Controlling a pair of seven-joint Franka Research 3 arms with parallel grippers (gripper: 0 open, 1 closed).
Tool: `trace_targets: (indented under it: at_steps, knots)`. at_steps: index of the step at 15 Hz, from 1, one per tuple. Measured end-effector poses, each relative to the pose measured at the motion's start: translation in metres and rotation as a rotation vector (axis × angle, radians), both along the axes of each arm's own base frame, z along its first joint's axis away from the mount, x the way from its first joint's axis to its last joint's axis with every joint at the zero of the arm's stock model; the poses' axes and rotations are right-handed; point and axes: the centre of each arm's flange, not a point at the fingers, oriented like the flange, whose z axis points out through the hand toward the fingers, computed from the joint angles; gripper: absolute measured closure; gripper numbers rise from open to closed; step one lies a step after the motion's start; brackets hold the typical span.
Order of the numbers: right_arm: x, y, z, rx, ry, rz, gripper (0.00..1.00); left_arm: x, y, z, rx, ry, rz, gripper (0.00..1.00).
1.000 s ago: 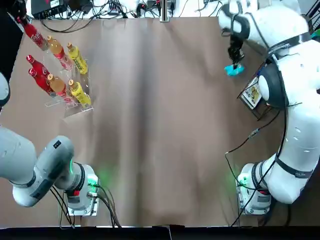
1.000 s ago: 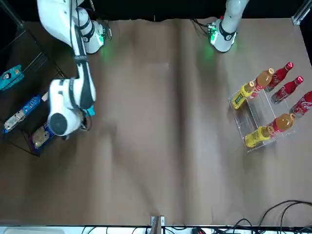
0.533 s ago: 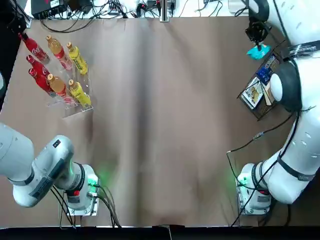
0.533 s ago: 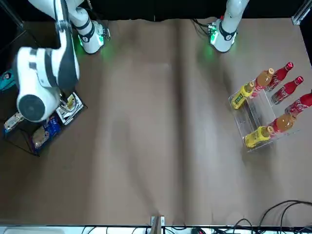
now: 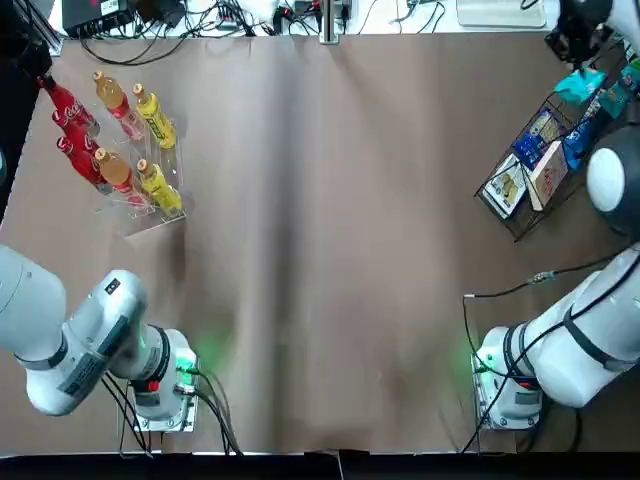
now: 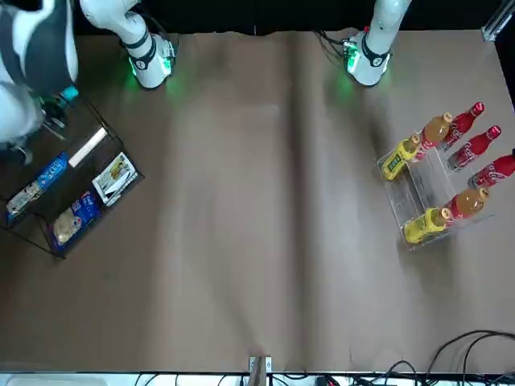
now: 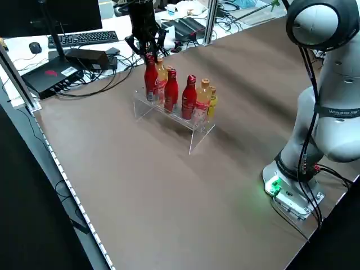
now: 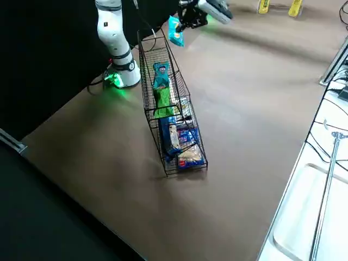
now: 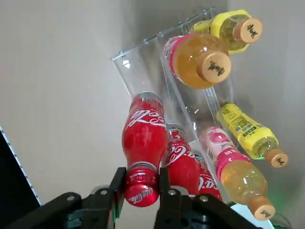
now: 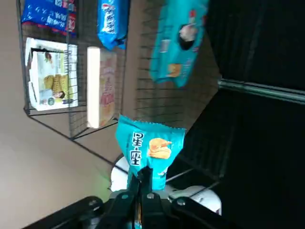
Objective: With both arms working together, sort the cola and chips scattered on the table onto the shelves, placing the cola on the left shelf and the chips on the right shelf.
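Third snack packet brought towards the wire rack; last cola at the clear rack.
The teal packet [image 10: 150,145], pinched in the right hand [image 10: 145,175], has been lifted up over the wire rack [image 5: 516,239], where another teal packet [image 8: 161,75] and a green packet [image 8: 163,103] lie. A cola bottle [image 9: 144,138] is gripped by its cap in the left hand [image 9: 143,180] at the clear rack [image 9: 138,67], beside two other colas [image 9: 183,164]. Only lowering and releasing both seem left.
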Motion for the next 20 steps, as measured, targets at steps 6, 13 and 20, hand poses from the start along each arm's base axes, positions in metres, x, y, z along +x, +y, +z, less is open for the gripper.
trace_targets:
  at_steps: [6, 13, 20]
  knots:
    - [-0.009, -0.037, 0.014, -0.014, -0.012, -0.04, 0.97, 0.006, -0.017, -0.001, 0.003, 0.002, -0.01, 0.68]
    - [-0.008, -0.071, -0.018, -0.014, 0.015, -0.083, 0.93, 0.011, -0.026, -0.023, -0.017, 0.035, -0.012, 0.68]
    - [-0.008, -0.072, -0.019, 0.015, 0.033, -0.049, 0.69, 0.016, -0.037, -0.02, -0.019, 0.027, -0.034, 0.44]
